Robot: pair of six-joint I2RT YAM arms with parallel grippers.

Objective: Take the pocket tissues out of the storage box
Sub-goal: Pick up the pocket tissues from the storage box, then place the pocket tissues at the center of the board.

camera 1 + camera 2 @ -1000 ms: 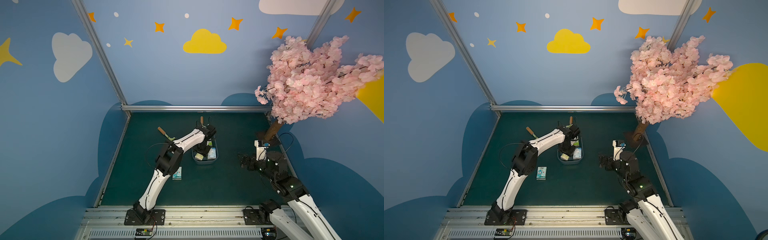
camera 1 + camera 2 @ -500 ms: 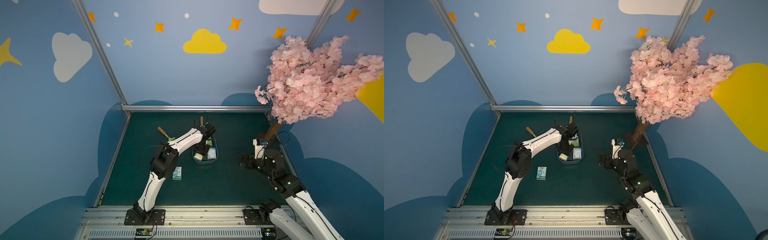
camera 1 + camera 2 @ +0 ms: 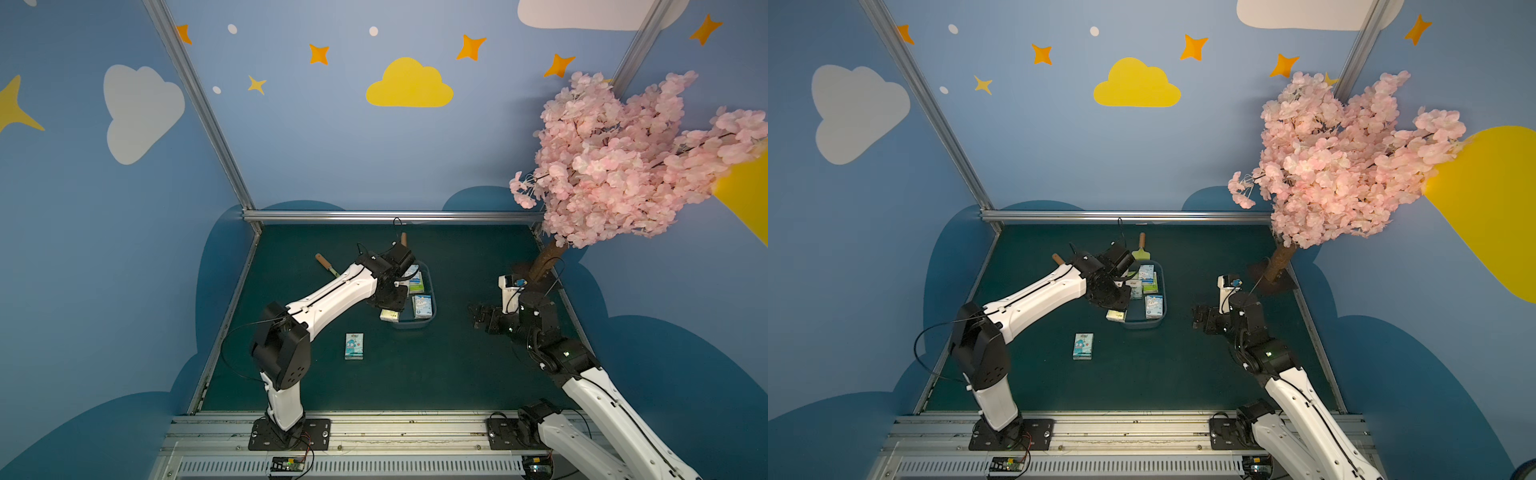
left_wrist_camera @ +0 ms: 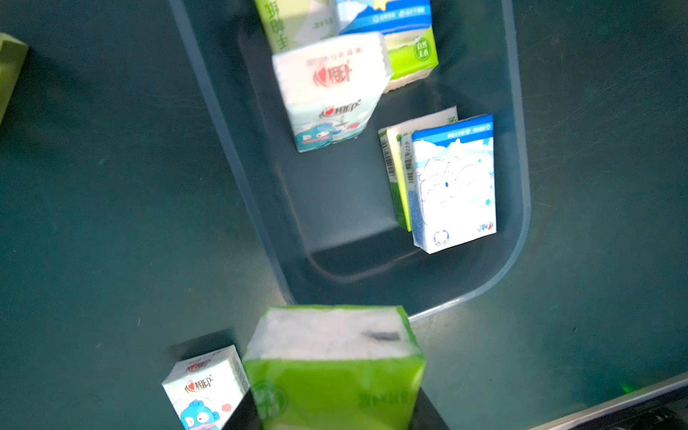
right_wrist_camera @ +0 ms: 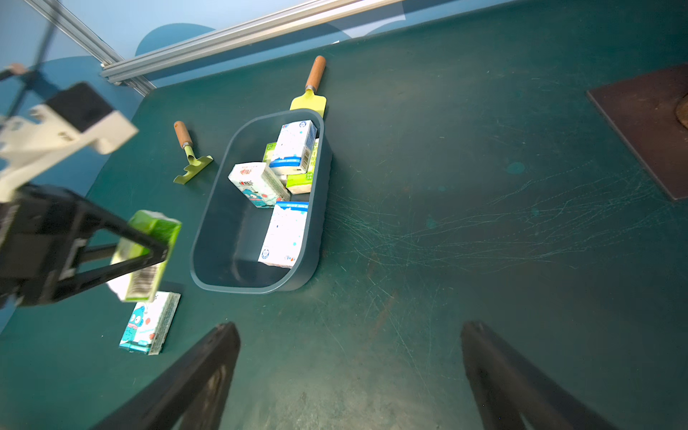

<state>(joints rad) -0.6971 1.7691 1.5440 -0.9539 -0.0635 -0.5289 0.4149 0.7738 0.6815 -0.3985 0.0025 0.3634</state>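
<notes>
At far left on the green mat lies a yellow-green toy rake (image 5: 193, 163) with a wooden handle. Nearer, the left gripper (image 5: 160, 245) is clamped on a green tissue packet (image 5: 152, 227), holding it off the mat just outside the near left corner of the storage box (image 5: 320, 223). The right wrist view shows a barcode on the packet's side. In the top views the wrist hides the fingers. Below it a light blue packet (image 3: 354, 346) with a blue cartoon face lies flat on the mat, outside the box. Several pocket tissues remain in the box. The left wrist view alone makes their print legible: a tilted cartoon packet (image 4: 331, 93) carries a red heart and the characters 相印, a green packet (image 4: 413, 52) at the far end has a round seal reading 自然无香, and a white-and-blue packet (image 4: 452, 186) leans on a green one by the right wall. A yellow-green toy spade (image 5: 309, 100) touches the box's far end. Well to the right, the right gripper (image 5: 353, 372) hangs over bare mat with its jaws spread wide, holding nothing. Only the top views show the pink blossom tree (image 3: 623, 166) at far right.
</notes>
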